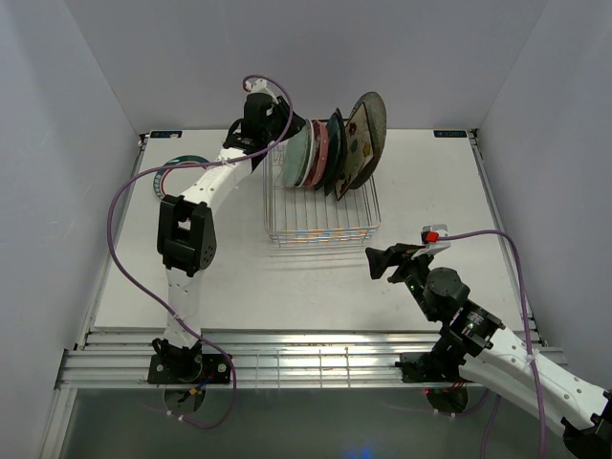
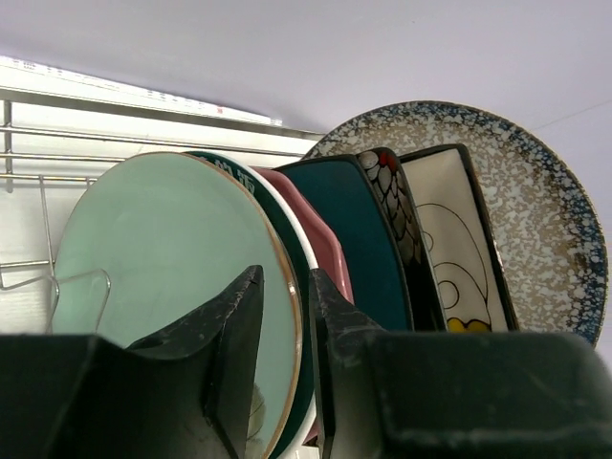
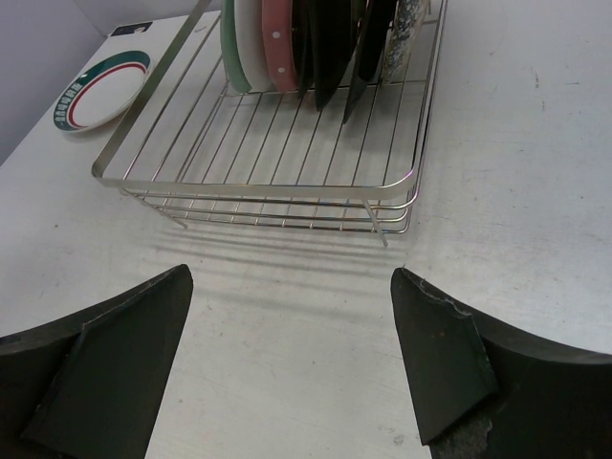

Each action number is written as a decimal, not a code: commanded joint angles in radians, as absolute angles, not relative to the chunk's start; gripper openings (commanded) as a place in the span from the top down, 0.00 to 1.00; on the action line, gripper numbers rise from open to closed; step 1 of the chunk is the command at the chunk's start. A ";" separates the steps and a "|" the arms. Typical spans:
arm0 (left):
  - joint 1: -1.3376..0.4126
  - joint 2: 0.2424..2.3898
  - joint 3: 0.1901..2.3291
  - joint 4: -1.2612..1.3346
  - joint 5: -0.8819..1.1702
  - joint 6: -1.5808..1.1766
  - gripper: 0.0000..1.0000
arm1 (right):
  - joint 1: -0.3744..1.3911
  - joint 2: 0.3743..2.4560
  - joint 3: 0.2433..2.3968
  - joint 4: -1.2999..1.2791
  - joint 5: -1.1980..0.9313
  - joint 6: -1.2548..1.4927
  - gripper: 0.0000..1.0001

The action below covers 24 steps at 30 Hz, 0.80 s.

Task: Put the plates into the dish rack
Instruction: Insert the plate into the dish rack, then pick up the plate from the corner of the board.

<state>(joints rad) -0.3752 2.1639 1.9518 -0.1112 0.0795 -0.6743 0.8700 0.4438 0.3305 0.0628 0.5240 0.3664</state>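
Observation:
Seven plates stand in a row at the back of the dish rack (image 1: pixel 320 239): mint (image 2: pixel 163 249), dark green-rimmed, pink (image 2: pixel 330 239), teal (image 2: pixel 359 229), black floral (image 2: pixel 392 210), cream (image 2: pixel 459 239) and speckled grey (image 2: pixel 545 229). My left gripper (image 2: pixel 287 287) straddles the mint plate's gold rim, one finger on each face, the jaws nearly together on it; it also shows from above (image 1: pixel 277 134). The white teal-rimmed plate (image 1: pixel 182 163) lies flat on the table left of the rack, partly hidden by my left arm. My right gripper (image 1: pixel 382 260) is open and empty over the table before the rack (image 3: pixel 258 182).
The front half of the rack holds nothing. The white plate (image 3: pixel 100 91) sits near the table's back left corner. Grey walls close in the table on three sides. Purple cables trail from both arms.

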 commanded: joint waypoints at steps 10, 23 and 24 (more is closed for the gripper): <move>-0.359 2.022 1.919 -0.057 0.080 -0.637 0.40 | 0.867 0.428 0.331 0.110 0.537 0.360 0.10; -0.221 1.870 1.731 -0.061 0.110 -0.499 0.23 | 0.867 0.430 0.334 0.106 0.534 0.362 0.10; -0.200 1.862 1.720 -0.060 0.118 -0.496 0.22 | 0.868 0.430 0.334 0.106 0.534 0.362 0.10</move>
<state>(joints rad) -0.2459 1.9373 1.7626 -0.0681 0.0921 -0.5331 0.8700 0.4324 0.3305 0.0624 0.5240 0.3664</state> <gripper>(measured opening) 0.768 0.898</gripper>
